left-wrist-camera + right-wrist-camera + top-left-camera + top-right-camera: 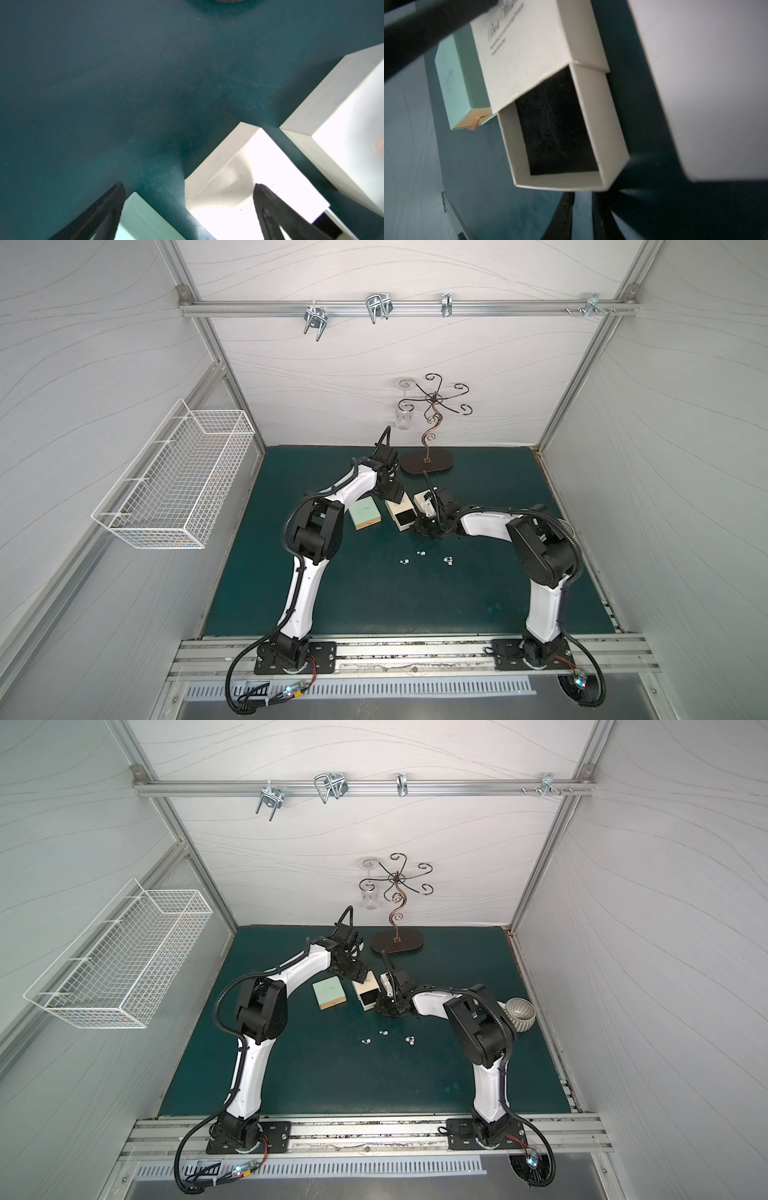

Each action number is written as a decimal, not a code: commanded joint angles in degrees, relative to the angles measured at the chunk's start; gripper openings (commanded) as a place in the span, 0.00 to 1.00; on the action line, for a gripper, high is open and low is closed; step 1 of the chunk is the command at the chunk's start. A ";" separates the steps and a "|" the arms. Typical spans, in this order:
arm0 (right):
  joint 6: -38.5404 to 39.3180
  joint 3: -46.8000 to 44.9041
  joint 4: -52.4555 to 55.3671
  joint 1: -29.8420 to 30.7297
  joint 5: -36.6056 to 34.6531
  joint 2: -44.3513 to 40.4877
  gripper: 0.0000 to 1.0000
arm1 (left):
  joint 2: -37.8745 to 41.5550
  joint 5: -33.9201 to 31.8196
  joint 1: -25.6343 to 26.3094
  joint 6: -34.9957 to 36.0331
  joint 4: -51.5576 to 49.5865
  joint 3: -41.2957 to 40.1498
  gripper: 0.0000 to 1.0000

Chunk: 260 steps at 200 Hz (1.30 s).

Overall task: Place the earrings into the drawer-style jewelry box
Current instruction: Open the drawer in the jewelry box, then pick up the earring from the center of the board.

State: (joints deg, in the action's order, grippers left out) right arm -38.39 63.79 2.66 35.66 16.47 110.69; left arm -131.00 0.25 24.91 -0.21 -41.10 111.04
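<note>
Three pairs of earrings [420, 552] loose, mat [374, 605] centre | cream drawer-style jewelry box [529, 52] drawer out, seemingly empty | left gripper [188, 184] wide | right gripper [582, 199] narrowly parted

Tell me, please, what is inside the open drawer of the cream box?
Only a black lining shows in the drawer. Its part under the cream sleeve is hidden. The earrings lie outside, on the green mat.

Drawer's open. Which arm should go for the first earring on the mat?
Right, I'd say. The right gripper sits at the front of the open drawer, on the side nearest the earrings, jaws slightly apart and empty. The left gripper is at the far end, over the sleeve.
</note>
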 commanded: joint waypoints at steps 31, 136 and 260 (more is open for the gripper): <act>3.39 1.16 5.28 -0.23 -2.11 -5.10 0.33 | 5.09 2.63 0.14 -0.69 0.54 4.63 0.99; 24.77 2.96 22.80 0.39 -3.85 -13.59 0.35 | 30.97 7.62 -0.30 -14.59 6.38 -22.69 0.99; 33.89 4.01 25.05 10.22 -5.92 -9.74 0.33 | 56.60 7.73 -0.25 -29.41 11.35 -61.65 0.99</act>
State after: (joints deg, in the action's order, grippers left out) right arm -8.16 66.39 25.65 44.12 11.29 98.56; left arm -77.47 8.88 24.75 -25.30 -32.05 51.90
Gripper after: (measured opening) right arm 0.335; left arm 0.991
